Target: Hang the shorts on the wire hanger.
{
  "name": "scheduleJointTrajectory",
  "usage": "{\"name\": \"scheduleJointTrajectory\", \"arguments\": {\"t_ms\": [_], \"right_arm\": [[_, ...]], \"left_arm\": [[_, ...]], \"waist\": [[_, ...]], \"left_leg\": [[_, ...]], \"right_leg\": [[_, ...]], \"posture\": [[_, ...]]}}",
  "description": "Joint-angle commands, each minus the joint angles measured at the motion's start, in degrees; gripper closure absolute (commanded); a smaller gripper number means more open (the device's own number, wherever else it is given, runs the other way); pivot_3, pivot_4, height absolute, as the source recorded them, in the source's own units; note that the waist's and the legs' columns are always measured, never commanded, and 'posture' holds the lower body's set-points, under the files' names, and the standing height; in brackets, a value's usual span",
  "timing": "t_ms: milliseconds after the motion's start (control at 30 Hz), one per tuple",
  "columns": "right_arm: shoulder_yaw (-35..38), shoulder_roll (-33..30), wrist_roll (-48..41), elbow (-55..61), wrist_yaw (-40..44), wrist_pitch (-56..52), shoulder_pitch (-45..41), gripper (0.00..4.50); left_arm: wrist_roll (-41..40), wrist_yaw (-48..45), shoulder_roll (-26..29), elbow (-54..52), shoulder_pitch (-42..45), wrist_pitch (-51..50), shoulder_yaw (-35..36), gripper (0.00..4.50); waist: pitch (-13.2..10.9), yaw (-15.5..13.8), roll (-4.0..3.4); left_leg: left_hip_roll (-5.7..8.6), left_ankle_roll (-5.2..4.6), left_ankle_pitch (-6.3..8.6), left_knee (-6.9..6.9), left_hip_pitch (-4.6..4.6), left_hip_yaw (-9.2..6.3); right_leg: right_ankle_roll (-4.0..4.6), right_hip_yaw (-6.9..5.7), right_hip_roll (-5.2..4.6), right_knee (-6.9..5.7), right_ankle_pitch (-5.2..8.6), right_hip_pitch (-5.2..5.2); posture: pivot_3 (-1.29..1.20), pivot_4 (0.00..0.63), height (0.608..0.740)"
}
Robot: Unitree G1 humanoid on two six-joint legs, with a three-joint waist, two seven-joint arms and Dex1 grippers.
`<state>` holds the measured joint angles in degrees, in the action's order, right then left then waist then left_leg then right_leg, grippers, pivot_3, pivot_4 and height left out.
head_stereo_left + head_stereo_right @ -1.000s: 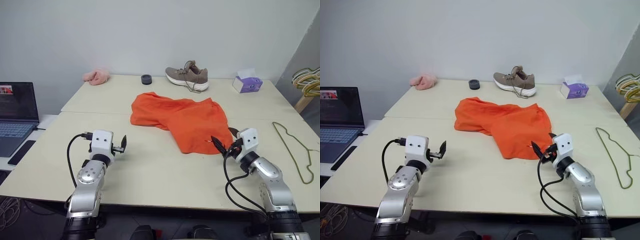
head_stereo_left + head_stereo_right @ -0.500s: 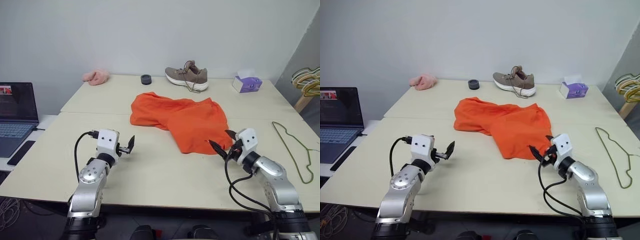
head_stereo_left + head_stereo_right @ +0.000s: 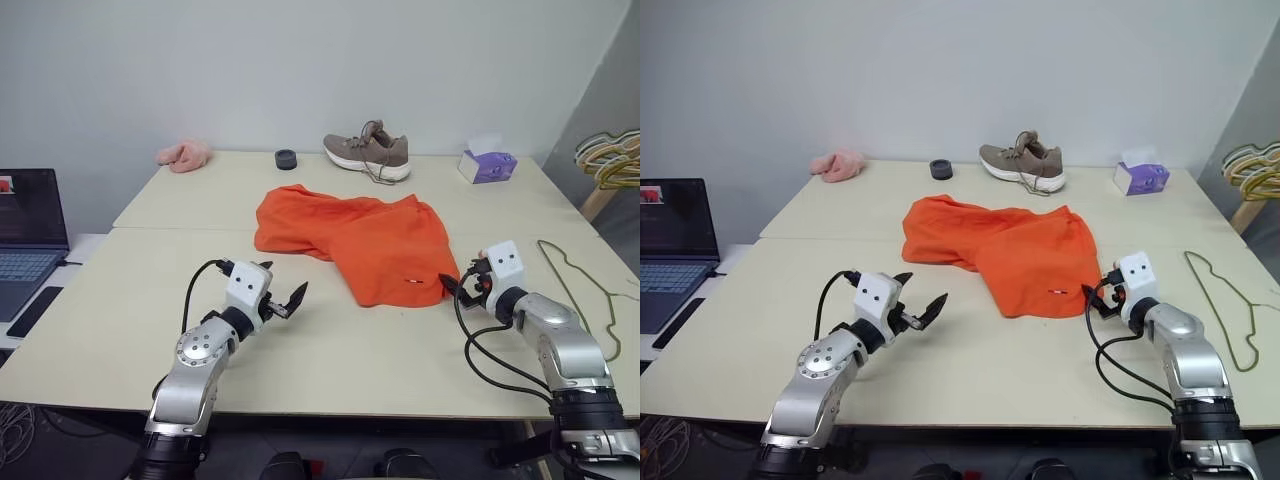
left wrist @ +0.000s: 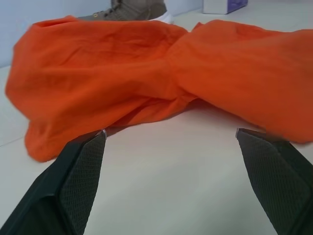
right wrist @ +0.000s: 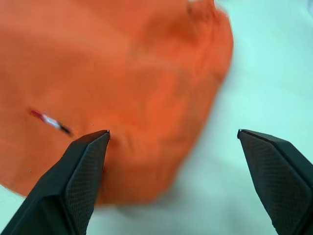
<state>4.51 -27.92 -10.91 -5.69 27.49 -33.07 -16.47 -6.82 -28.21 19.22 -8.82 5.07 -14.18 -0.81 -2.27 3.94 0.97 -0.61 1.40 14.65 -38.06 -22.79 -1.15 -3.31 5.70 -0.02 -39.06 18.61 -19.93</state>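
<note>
The shorts (image 3: 352, 238) lie ahead of both sets of jaws, long axis running across between them. The right gripper (image 3: 462, 287), jaws released, is placed just beside the near hem; the left gripper (image 3: 285, 301), also released, is farther off.

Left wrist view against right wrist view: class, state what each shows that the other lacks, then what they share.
Left wrist view alone: part of the brown shoe, a purple tissue box, and the shorts' long side lying crumpled on the table. Right wrist view alone: a small striped tag on the fabric and the rounded hem corner. Shared: orange shorts on the pale table, each tool open, black fingers wide apart.
</note>
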Motion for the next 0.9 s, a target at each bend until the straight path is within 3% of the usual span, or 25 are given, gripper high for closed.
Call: {"name": "scheduleJointTrajectory", "arguments": {"t_ms": [33, 100, 200, 533, 700, 900], "right_arm": [[1.4, 0.6, -2.6, -2.2, 0.4, -6.3, -4.1, 0.04], [1.9, 1.6, -4.3, -4.2, 0.7, -10.1, -6.1, 0.04], [1.8, 2.5, -5.8, -4.2, 1.5, -12.2, -7.4, 0.66], [-7.8, -0.8, -4.6, 2.4, 11.9, -7.1, -6.3, 4.3], [-19.5, -4.4, -4.2, 15.3, 23.1, -3.8, -5.3, 4.44], [-30.0, -1.8, -2.5, 20.5, 26.3, -4.7, -7.8, 4.44]], "left_arm": [[-0.4, -1.1, 0.8, -1.5, 2.0, 1.1, -0.5, 0.0], [-0.3, -1.3, 1.0, -1.1, 2.7, 1.0, -0.5, 0.0], [-0.4, -1.6, 1.3, -0.8, 3.3, 0.8, -0.3, 0.0], [-0.6, -1.7, 1.3, -0.7, 3.8, 0.1, -0.2, 0.0], [-1.0, -2.2, 1.8, -0.2, 4.7, -0.3, 0.3, 0.0], [-1.1, -3.2, 1.9, 0.3, 5.4, -0.5, -0.1, 0.0]], "waist": [[0.0, 0.9, -0.01], [0.0, 1.4, -0.01], [0.0, 2.4, -0.02], [0.0, 4.1, -0.02], [0.0, 4.2, -0.03], [0.0, 4.5, -0.02]], "left_leg": [[0.01, 0.0, 0.0, 0.0, 0.0, 0.0], [0.01, 0.0, 0.0, -0.01, 0.0, 0.0], [0.01, -0.01, 0.0, -0.01, 0.02, -0.02], [0.0, -0.01, 0.0, 0.0, 0.0, -0.09], [-0.02, -0.01, 0.01, 0.03, -0.02, -0.15], [-0.07, 0.0, 0.01, 0.01, 0.0, -0.2]], "right_leg": [[0.0, 0.01, 0.0, 0.0, 0.0, 0.0], [0.0, 0.01, 0.0, 0.0, 0.0, 0.03], [-0.01, 0.0, 0.0, 0.0, 0.0, 0.06], [-0.03, -0.05, -0.01, 0.03, 0.01, 0.08], [-0.04, -0.1, -0.01, 0.06, 0.01, 0.06], [-0.04, -0.12, 0.04, 0.04, 0.01, 0.06]], "posture": [[-0.13, 0.007, 0.74], [-0.13, 0.008, 0.74], [-0.13, 0.009, 0.74], [-0.14, 0.009, 0.74], [-0.14, 0.012, 0.74], [-0.15, 0.018, 0.74]]}}
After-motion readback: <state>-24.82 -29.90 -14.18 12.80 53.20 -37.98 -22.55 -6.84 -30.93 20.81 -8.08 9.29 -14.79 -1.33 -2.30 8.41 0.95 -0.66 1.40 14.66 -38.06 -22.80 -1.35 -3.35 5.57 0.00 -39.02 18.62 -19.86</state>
